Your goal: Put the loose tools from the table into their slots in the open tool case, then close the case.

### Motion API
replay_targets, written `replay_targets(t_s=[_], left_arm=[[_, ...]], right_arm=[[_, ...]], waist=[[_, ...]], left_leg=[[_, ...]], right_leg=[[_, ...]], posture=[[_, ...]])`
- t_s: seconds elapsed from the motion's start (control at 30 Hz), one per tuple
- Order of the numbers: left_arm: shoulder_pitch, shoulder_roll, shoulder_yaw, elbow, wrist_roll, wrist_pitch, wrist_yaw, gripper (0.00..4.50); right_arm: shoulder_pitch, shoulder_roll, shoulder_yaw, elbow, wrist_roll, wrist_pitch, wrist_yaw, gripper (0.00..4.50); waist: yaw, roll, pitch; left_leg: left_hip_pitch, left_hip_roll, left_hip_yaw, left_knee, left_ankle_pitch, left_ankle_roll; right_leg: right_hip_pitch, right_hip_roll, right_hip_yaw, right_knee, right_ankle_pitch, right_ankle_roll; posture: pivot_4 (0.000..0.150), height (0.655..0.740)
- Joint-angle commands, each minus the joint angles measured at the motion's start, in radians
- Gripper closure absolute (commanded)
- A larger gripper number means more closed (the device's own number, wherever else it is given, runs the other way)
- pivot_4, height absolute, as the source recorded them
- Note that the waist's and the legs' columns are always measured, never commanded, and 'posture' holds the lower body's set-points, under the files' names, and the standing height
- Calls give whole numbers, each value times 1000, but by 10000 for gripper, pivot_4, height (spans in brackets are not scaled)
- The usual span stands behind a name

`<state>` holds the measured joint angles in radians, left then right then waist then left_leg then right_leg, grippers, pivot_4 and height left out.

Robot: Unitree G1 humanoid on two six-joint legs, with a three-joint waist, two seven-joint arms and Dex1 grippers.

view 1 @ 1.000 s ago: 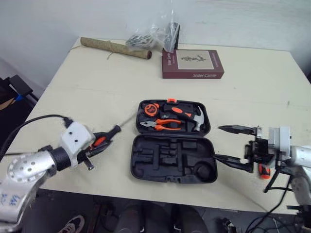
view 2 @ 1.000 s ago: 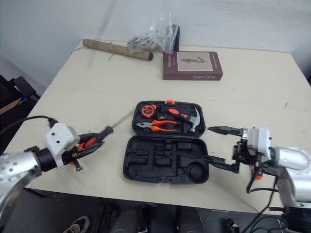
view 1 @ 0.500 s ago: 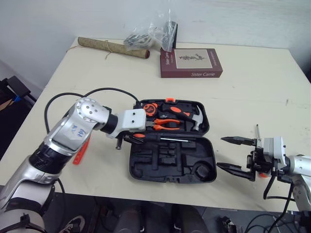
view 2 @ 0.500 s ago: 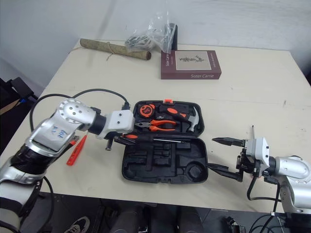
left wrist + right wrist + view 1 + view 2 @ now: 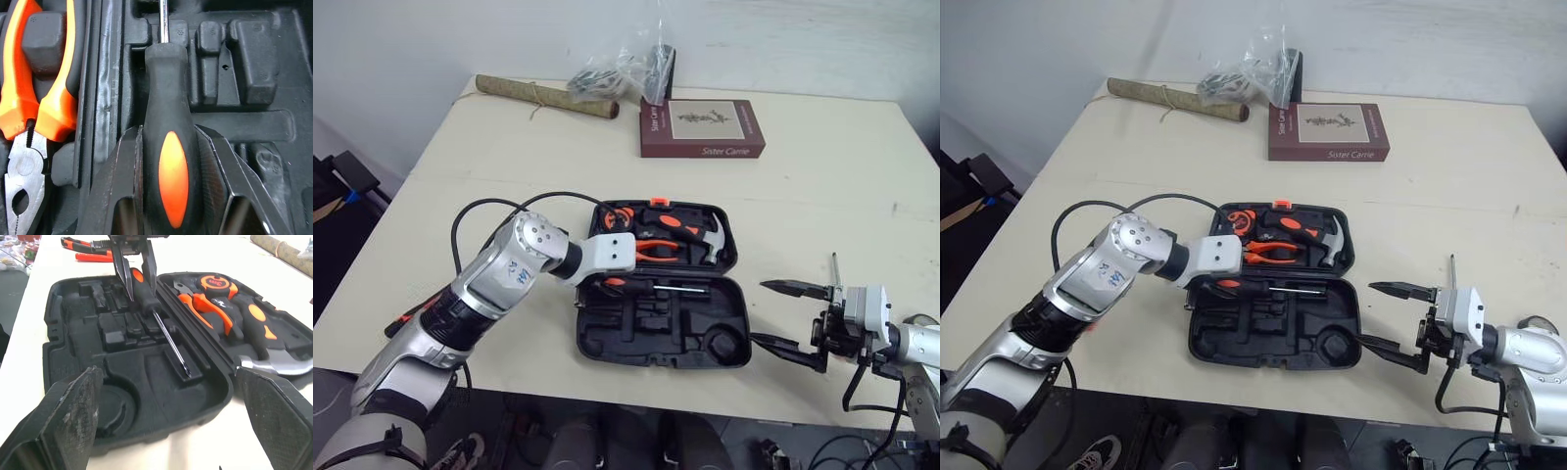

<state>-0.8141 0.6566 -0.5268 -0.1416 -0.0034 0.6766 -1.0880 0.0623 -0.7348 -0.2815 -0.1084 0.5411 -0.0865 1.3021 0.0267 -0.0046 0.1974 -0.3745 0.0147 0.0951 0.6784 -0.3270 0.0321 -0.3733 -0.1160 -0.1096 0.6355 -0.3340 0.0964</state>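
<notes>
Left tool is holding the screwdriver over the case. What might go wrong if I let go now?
1. The screwdriver, clamped in the left tool, seems to rest its shaft on raised moulding of the case rather than in a slot. If released there, it may sit proud and block the lid.
2. Loose tools lie on the table close to the left arm. Pulling back could sweep them off.
</notes>
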Motion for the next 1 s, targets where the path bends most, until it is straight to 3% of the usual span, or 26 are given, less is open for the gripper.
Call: replay_targets(t_s=[0.03, 0.37, 0.4, 0.5, 0.6, 0.7, 0.8, 0.97, 1.0], left_arm=[[1, -2, 7, 15, 30, 0, 17, 36780], [20, -8, 15, 9, 39, -27, 20, 36780], [16, -28, 45, 10, 24, -41, 40, 26780], [-20, -25, 102, 3, -8, -98, 16, 14955], [-12, 3, 151, -37, -69, -127, -42, 14955], [42, -12, 205, -24, -89, -214, -11, 14955], [116, -100, 277, 9, -146, -295, 53, 22918], [207, -196, 271, 33, -123, -382, 128, 44687], [222, -217, 267, 36, -119, -376, 153, 44687]], right_arm=[[18, -6, -27, -53, 31, 7, -10, 0], [23, 4, -16, -45, 33, -4, -10, 0], [21, 10, -20, -44, 39, 1, -19, 0], [19, 22, -34, -42, 56, 13, -44, 0], [22, 11, -34, -39, 57, 19, -41, 0], [20, 5, -36, -39, 59, 28, -40, 0], [15, 4, -36, -44, 66, 40, -45, 0], [12, 5, -33, -58, 66, 60, -60, 0], [12, 6, -31, -64, 65, 65, -67, 0]], waist=[[0, 0, 0], [-1, 0, 0], [0, 0, 0], [2, 0, 0], [-2, 0, 0], [-2, 0, 0], [-2, 0, 0], [0, 0, 0], [0, 0, 0]], left_leg=[[0, 0, 0, 1, 0, 0], [0, 0, -1, 2, 0, 0], [0, 0, -1, 2, 0, 0], [-1, 0, -2, 4, 0, 0], [-2, 0, -2, 4, 0, 0], [-1, 0, -2, 3, 0, 0], [-1, 0, -2, 3, 0, 0], [-1, 0, -2, 4, 0, 1], [-1, 0, -2, 4, -1, 1]], right_leg=[[0, 0, 0, 0, 0, 0], [1, 0, 0, 2, 0, 0], [1, 0, 0, 2, 0, 0], [1, -1, -1, 2, 0, 0], [0, -1, -1, 2, 0, 0], [0, -1, -1, 1, 0, 0], [0, -1, -1, 2, 0, 0], [1, -1, -1, 2, 0, 0], [1, -1, -1, 1, 0, 0]], posture=[[1500, 7400], [1500, 7400], [1500, 7400], [1500, 7400], [1500, 7400], [1500, 7400], [1500, 7400], [1500, 7400], [1500, 7400]])
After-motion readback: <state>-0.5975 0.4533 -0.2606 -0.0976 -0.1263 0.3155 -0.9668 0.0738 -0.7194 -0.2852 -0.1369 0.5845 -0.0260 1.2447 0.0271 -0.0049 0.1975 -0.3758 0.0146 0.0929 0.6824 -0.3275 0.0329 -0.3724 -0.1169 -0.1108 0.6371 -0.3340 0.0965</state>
